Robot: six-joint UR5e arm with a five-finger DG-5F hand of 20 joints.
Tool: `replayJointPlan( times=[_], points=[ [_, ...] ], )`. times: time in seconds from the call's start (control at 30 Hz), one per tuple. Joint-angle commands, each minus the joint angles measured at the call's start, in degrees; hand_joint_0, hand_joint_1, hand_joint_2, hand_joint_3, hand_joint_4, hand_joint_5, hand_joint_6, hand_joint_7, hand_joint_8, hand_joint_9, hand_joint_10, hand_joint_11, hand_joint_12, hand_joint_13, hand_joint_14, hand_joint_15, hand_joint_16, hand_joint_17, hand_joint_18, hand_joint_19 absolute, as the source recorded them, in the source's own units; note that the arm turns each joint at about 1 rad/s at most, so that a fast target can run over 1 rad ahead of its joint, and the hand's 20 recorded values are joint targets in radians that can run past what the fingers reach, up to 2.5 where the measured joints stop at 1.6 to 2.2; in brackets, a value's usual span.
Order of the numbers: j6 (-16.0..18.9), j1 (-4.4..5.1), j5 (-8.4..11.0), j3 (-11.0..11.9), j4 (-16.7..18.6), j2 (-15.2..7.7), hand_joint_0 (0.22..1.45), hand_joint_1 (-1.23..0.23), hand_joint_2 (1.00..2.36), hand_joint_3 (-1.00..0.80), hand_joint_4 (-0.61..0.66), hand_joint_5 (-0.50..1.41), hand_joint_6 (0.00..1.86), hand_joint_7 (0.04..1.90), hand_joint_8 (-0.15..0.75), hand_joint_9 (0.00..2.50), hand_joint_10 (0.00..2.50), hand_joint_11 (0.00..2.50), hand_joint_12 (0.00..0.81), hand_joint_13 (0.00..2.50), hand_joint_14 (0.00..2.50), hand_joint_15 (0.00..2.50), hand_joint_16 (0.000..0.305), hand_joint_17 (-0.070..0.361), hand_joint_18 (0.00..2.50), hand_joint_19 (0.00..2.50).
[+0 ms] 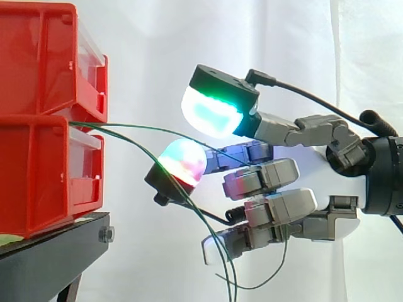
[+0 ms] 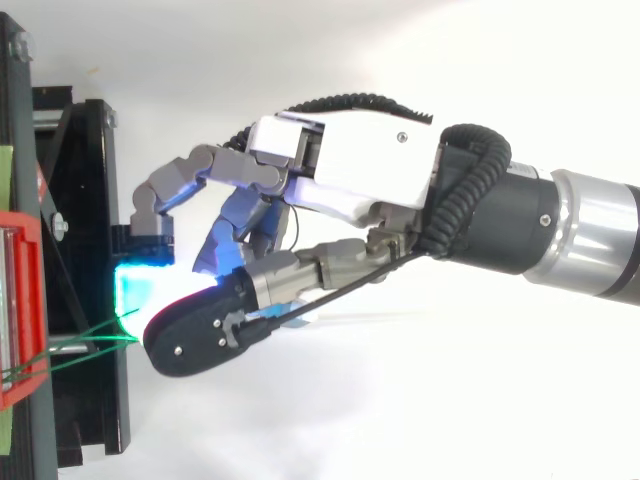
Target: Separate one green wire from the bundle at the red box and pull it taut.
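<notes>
Comes in from the right as a hand (image 1: 334, 221), level with the seam between the two stacked red bins (image 1: 44, 119), and hangs just off their fronts without touching them. Is curled rather than spread, pinching one green wire (image 1: 157, 129) between a cyan-green pad (image 1: 211, 110) above and a red-and-magenta pad (image 1: 182, 160) below, with barely any gap between the two. Starts at the slot between the bins, arches gently to the right, passes between those pads and goes on behind the curled fingers (image 1: 264, 176). Lies slack in a soft bow, not straight. Splits close to the bins from the other green wires (image 1: 208, 231), seen dropping steeply past the underside of the lower pad. Hang loose below the hand, down to the bottom edge, with a thin loop under the palm. Shows from above as thin green lines (image 2: 85, 345) from the red bins (image 2: 30, 290) across the black stand (image 2: 95, 200), up to the meeting of the cyan glow and the dark back of the thumb (image 2: 195, 340). Sits on that stand, before the white curtain (image 1: 145, 50).
</notes>
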Motion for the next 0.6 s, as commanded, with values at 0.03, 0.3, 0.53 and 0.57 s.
replayJointPlan(
  times=[0.03, 0.3, 0.53, 0.57],
  points=[
    [0.5, -0.38, -0.01, 0.0, 0.0, 0.0, 0.59, -0.55, 1.0, -0.49, 0.17, -0.22, 0.89, 0.98, 0.293, 1.14, 0.86, 1.56, 0.31, 1.61, 0.05, 1.48, 0.05, 0.113, 0.9, 0.49],
    [0.4, -0.47, -0.01, 0.0, 0.0, 0.0, 0.61, -0.65, 1.02, -0.27, 0.15, -0.22, 0.91, 1.04, 0.285, 1.14, 0.84, 1.59, 0.311, 1.61, 0.01, 1.5, 0.051, 0.114, 0.9, 0.49],
    [0.2, -0.38, 0.08, 0.0, 0.0, 0.0, 0.62, -0.68, 1.02, -0.18, 0.08, -0.22, 0.92, 1.03, 0.289, 1.13, 0.85, 1.57, 0.314, 1.6, 0.0, 1.51, 0.05, 0.112, 0.9, 0.49],
    [0.4, -0.38, 0.08, 0.0, 0.1, 0.0, 0.62, -0.68, 1.02, -0.17, 0.08, -0.22, 0.93, 1.03, 0.281, 1.13, 0.85, 1.59, 0.314, 1.6, 0.0, 1.5, 0.05, 0.112, 0.9, 0.49]
  ],
)
